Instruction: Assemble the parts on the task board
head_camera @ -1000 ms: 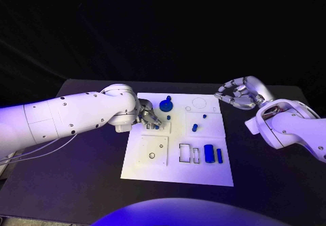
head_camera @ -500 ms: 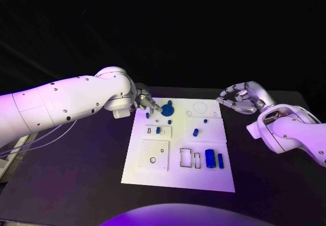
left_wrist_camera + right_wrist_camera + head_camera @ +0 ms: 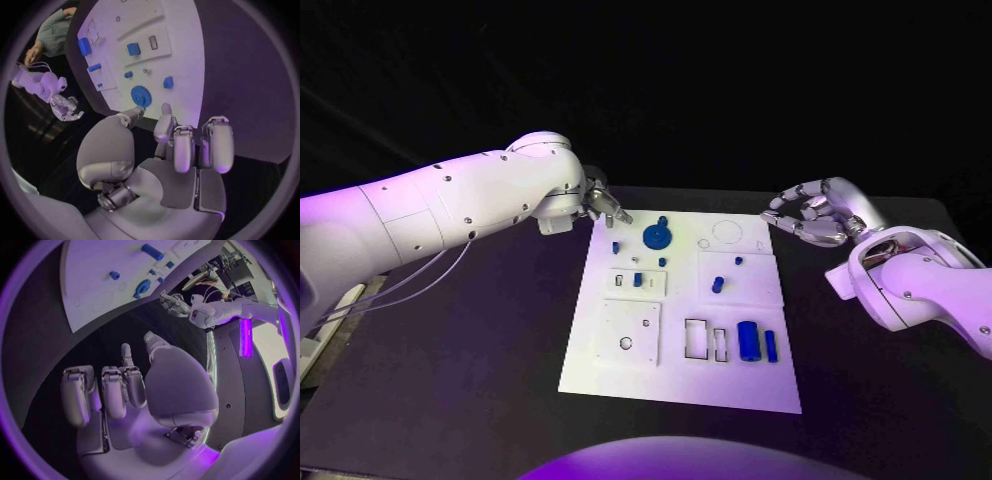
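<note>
— How many blue parts did you count on the task board (image 3: 678, 352)?

— From the head view I made out eight: one round disc (image 3: 656, 236) with a small knob near the board's far edge, a tiny piece (image 3: 616, 243) to its left, one small peg (image 3: 662, 262) just below it, one block (image 3: 638, 280) in the little raised plate on the left, two pegs (image 3: 717, 284) in the middle right, and two upright bars, the thick bar (image 3: 749, 341) and the thin bar (image 3: 770, 345), side by side near the right edge. I also saw two empty rectangular outlines (image 3: 694, 339) next to those bars and one square plate (image 3: 630, 333) with a hole.

— And the hands?

— My left hand (image 3: 600, 204) hovered above the board's far left corner, fingers apart and holding nothing. My right hand (image 3: 815, 212) hung off the board's far right corner, fingers curled inward around nothing that I could see.

— Room to move?

— The board's near half lay uncovered by either arm, and black table (image 3: 473, 380) stretched open on both sides of it.

— The surroundings?

— A matte black tabletop, darkness behind it.
</note>
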`<state>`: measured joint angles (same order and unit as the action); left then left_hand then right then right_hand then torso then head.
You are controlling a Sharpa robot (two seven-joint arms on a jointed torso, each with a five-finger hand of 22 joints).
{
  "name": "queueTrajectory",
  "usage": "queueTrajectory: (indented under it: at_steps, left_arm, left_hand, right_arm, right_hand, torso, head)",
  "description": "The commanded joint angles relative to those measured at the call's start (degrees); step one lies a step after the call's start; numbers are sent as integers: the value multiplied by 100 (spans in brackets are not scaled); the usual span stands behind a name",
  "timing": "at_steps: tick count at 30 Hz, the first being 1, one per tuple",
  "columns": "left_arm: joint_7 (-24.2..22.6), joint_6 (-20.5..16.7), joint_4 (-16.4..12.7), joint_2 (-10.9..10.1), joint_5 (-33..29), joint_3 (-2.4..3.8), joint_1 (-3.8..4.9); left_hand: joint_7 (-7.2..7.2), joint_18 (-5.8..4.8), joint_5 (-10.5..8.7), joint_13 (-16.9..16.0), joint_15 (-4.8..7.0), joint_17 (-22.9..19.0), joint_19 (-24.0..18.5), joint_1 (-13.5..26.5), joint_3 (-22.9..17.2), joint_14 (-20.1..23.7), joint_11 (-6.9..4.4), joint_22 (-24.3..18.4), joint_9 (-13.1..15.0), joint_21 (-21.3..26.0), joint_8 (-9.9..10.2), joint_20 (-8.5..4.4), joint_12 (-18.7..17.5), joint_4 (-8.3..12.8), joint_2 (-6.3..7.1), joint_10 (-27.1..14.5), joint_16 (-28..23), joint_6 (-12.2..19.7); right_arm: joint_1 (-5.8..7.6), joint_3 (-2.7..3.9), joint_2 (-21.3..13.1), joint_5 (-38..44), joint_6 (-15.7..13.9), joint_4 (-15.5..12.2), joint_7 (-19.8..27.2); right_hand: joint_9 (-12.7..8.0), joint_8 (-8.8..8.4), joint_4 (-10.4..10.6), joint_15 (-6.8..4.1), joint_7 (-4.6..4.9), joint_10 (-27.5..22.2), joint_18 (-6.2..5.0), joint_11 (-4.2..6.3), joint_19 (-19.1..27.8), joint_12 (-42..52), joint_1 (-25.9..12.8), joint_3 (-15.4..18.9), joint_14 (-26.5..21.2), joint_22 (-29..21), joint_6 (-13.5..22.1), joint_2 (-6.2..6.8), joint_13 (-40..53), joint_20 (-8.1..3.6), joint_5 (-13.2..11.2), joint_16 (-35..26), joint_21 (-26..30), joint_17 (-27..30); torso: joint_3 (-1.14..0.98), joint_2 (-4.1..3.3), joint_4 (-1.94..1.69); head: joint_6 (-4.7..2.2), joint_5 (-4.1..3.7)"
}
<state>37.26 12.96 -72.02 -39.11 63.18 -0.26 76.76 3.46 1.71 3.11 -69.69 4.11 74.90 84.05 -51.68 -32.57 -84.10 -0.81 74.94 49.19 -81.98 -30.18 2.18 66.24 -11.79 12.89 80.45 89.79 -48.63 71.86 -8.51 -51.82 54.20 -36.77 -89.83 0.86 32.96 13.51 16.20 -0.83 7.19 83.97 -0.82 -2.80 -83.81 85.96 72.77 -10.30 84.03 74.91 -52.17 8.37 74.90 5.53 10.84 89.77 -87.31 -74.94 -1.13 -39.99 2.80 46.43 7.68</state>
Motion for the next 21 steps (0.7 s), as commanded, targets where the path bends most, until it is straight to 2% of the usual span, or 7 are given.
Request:
queueTrajectory:
  at_steps: [1, 8, 16, 21]
  left_arm:
    - [-166, 444, 153, 77, 167, -45, 5]
    - [-213, 657, 366, 194, 55, -148, -31]
    - [-244, 773, 467, 256, -76, -201, -89]
    - [-236, 771, 451, 247, -102, -211, -106]
  left_hand:
    - [3, 41, -36, -2, -41, 1510, 11, -72, 20, -590, 28, 1070, -14, 25, 27, 41, 21, -26, -5, -9, 21, 38]
    - [9, 43, -36, -9, -51, 1510, 6, -96, 52, -590, 36, 1069, -52, 35, 52, 51, 30, -66, -29, -14, 21, 8]
    - [12, 43, -36, 0, -55, 1510, 6, -98, 84, -590, 40, 1071, -71, 36, 63, 57, 21, -96, -36, -22, 21, -11]
    - [12, 42, -36, 0, -57, 1510, 8, -104, 90, -590, 40, 1073, -79, 33, 66, 59, 23, -105, -47, -23, 21, -20]
  right_arm:
    - [-3, 1, 10, 21, 18, -3, 38]
    - [-3, 1, 19, 21, 28, 3, 43]
    - [-3, 1, 29, 21, 27, 10, 49]
    - [-3, 1, 29, 20, 28, 14, 49]
  right_hand:
    - [5, 12, 26, -29, -13, 286, 8, 19, -453, -17, -67, 12, 597, 1410, 45, 6, 1160, -39, -18, 23, 32, -1506]
    - [5, 12, 26, -29, -13, 286, 8, 19, -453, -17, -67, 12, 597, 1410, 45, 6, 1160, -39, -18, 23, 32, -1506]
    - [5, 12, 26, -29, -13, 286, 8, 19, -453, -17, -67, 12, 597, 1410, 45, 6, 1160, -39, -18, 23, 32, -1506]
    - [15, 13, 22, -29, -14, 286, 7, 19, -451, -17, -67, 10, 597, 1409, 48, 1, 1160, -39, -10, 23, 36, -1506]
  torso:
    - [6, -6, 12]
    - [15, -11, 11]
    - [8, -8, 9]
    - [8, -6, 1]
  head:
    - [3, 20]
    - [28, 12]
    - [33, 1]
    - [38, -2]
